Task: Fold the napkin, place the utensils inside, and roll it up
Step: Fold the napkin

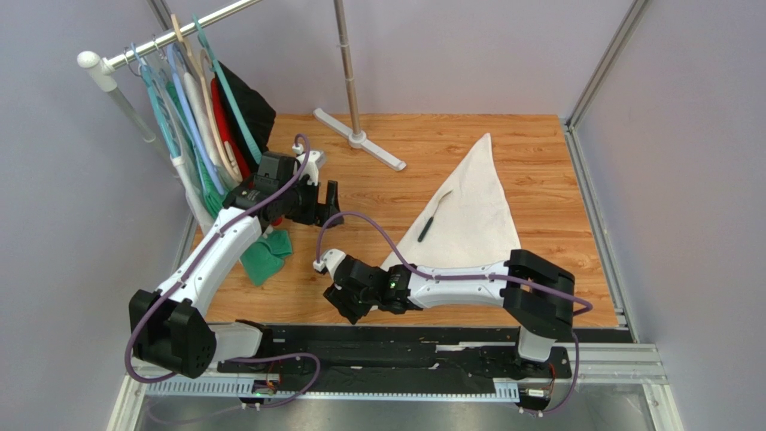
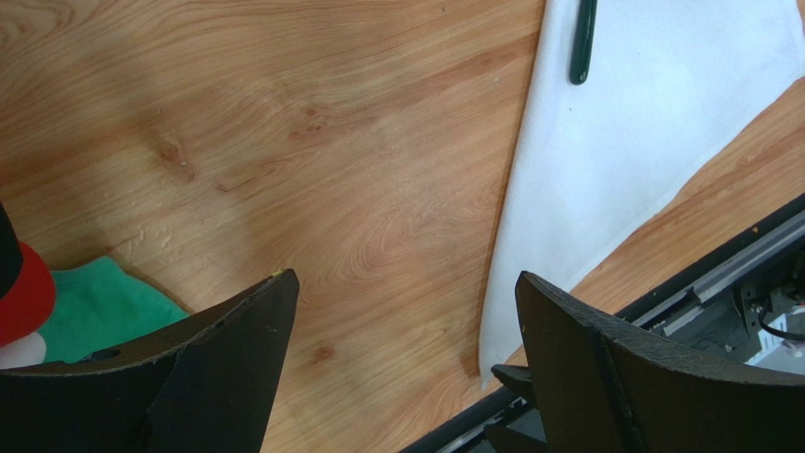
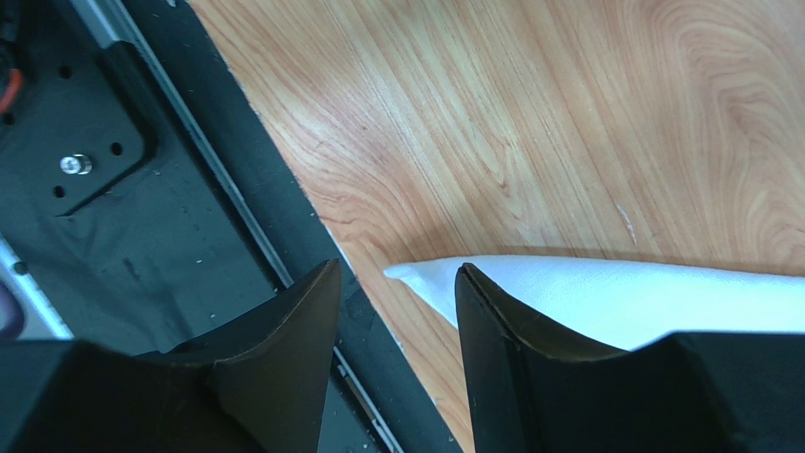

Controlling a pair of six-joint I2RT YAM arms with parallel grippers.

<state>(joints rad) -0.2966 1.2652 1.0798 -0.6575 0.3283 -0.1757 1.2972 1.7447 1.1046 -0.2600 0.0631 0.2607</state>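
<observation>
Napkin (image 1: 467, 211) noted as plain white; utensil (image 1: 425, 229) dk green; table (image 1: 539, 162) shown orange-brown w/ wood grain; cloth (image 1: 265, 258) green; clothes (image 1: 220, 121) seen teal, white, red, blk.

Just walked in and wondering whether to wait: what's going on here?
A robot is wrapping a utensil in a napkin. The white napkin lies folded into a triangle on the wooden table, with the dark green utensil lying on it near its left edge. The right tool sits low at the napkin's near corner, jaws apart around the tip, not gripping. The left tool hangs wide open over bare wood beside the napkin, holding nothing. No rolling yet.
</observation>
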